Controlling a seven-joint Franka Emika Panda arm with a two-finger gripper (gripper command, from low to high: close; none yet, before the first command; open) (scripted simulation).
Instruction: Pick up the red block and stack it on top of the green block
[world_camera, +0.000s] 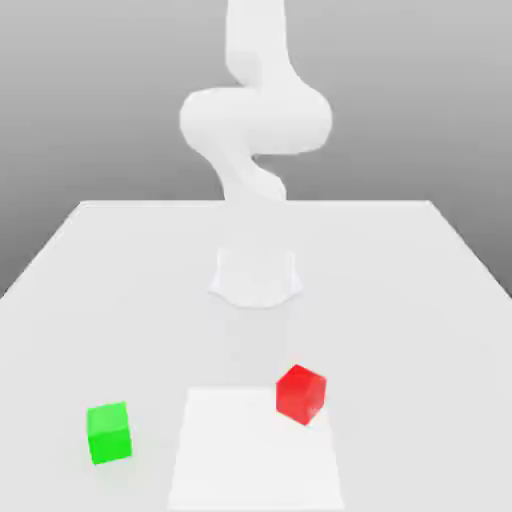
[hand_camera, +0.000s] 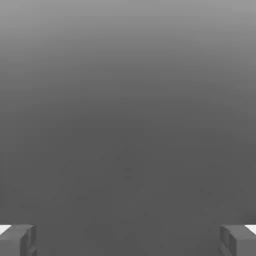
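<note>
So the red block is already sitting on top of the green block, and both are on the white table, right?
Not quite. The exterior view shows the red block resting on the white table by itself, well apart from the green block, toward the exterior view's right. Both are indeed on the table.

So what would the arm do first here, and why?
Probably bring the end effector over the red block. Its fingers stand wide apart with nothing between them, and the block sits apart from the green block on the table.
</note>
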